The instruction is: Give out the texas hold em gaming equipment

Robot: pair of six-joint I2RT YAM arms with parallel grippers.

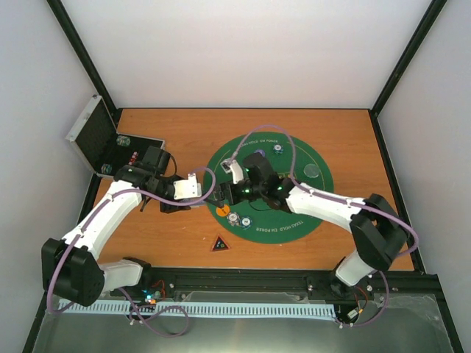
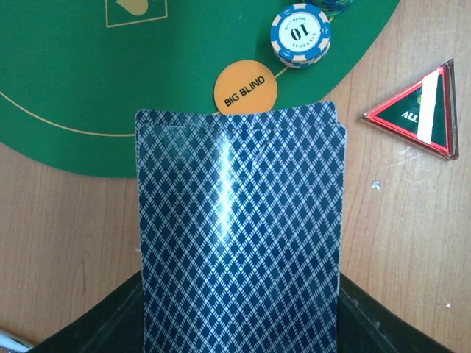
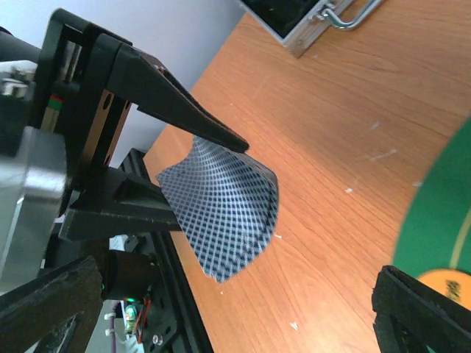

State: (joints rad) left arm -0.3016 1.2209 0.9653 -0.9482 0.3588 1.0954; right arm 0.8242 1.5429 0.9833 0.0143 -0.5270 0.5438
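Left gripper (image 3: 210, 184): my jaws are partway closed, pinching a small stack of cards (image 2: 239, 235) by its two side edges, and the stack bows between them. The cards are in the air at the left edge of the mat (image 2: 73, 110), backs up. Right gripper (image 3: 235, 294): over the mat's left part, jaws spread wide and holding nothing, facing the cards. Orange chip (image 2: 246, 88) sits on the mat rim just past the cards, with the 10 chip (image 2: 300, 35) beside it. Triangle (image 2: 423, 110) lies on the wood just off the mat.
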